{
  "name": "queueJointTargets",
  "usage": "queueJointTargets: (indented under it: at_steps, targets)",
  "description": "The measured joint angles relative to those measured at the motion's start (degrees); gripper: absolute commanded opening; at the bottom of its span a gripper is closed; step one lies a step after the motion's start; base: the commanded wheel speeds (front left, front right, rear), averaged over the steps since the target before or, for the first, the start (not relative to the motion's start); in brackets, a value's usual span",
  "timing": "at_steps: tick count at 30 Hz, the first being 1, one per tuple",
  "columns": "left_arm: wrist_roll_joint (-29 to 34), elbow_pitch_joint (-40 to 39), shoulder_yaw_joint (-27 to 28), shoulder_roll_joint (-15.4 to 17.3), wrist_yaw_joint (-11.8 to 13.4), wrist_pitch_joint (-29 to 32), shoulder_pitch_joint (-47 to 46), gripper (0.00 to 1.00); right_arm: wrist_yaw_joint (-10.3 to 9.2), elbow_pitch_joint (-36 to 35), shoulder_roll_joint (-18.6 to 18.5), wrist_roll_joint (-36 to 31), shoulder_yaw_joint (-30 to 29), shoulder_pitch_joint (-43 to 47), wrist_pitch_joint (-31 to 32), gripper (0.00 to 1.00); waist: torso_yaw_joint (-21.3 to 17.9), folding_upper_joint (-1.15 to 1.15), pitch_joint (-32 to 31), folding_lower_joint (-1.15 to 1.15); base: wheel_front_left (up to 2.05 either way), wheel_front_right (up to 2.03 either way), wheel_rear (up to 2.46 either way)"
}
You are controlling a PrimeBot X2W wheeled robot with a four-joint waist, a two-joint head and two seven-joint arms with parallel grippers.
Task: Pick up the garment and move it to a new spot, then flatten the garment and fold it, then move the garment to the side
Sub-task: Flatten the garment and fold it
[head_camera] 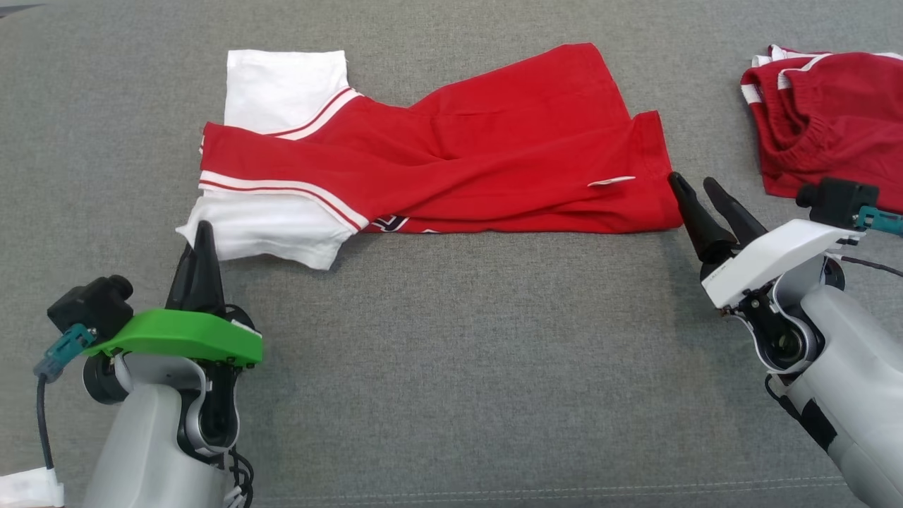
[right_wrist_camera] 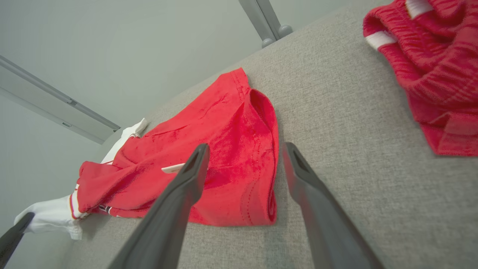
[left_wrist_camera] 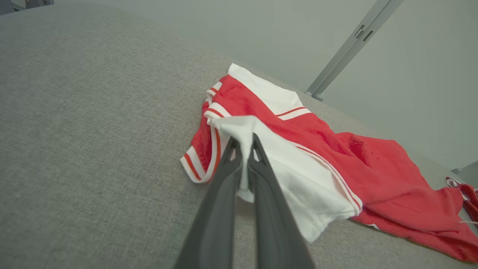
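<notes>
Two grippers flank your shirt (head_camera: pixel 451 155), which lies crosswise on the grey surface (head_camera: pixel 451 353), white sleeves to the left and red hem to the right. Your left gripper (head_camera: pixel 203 236) is pressed shut on the edge of the near sleeve (head_camera: pixel 268 236). In the left wrist view a pinch of white cloth stands between its fingers (left_wrist_camera: pixel 220 186). Your right gripper (head_camera: pixel 693 180) stands wide and holds nothing, its tips just beside the hem's near corner; whether they touch the cloth you cannot tell.

A small white tag (head_camera: pixel 611 181) lies on the red cloth near the hem, and any print on it is too small for you to read. Black-and-white lettering (head_camera: pixel 390 224) peeks out at the shirt's near edge, mostly tucked under the fold, so no word can be made out. A second red garment (head_camera: pixel 825 120) with white trim sits well apart at the far right. It is cut off by the picture's edge and partly hidden behind your right wrist camera.
</notes>
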Motion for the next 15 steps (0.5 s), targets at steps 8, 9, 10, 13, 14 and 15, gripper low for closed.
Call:
queueJointTargets:
  at_steps: [8,9,10,13,14,15]
  targets:
    - [-0.9,-6.3,-0.2,-0.3,-0.8,-1.0,0.0,0.00,0.01,0.0,-0.7,-2.8,2.7,0.7,0.2,1.00,1.1,0.00,-0.4,0.00,0.00,0.00,0.00]
    - [-0.9,-6.8,-0.3,-0.4,-0.8,-1.0,0.1,0.00,0.00,-0.1,-0.7,-2.8,3.0,1.2,0.2,1.00,1.3,0.00,-0.5,0.00,0.00,0.00,0.00]
    - [-0.9,-7.5,-0.2,-0.5,-0.8,-1.0,0.1,0.00,0.00,-0.2,-0.7,-2.9,3.3,1.7,0.1,1.00,1.4,0.00,-0.7,0.00,0.00,0.00,0.00]
    - [-0.9,-10.2,0.7,-0.5,-0.7,-1.5,0.2,0.00,0.01,-0.8,-0.7,-3.0,3.7,3.0,-0.5,1.00,1.7,0.00,-1.2,0.00,0.00,0.00,0.00]
    - [-0.9,-11.2,1.2,-0.5,-0.7,-1.5,0.3,0.00,0.01,-0.9,-0.8,-3.0,3.6,3.2,-0.8,1.00,1.7,0.00,-1.4,0.00,0.00,0.00,0.00]
    - [-0.9,-12.0,1.6,-0.5,-0.6,-1.7,0.3,0.00,0.01,-1.0,-0.9,-3.0,3.5,3.3,-1.1,1.00,1.7,0.00,-1.5,0.00,0.00,0.00,0.00]
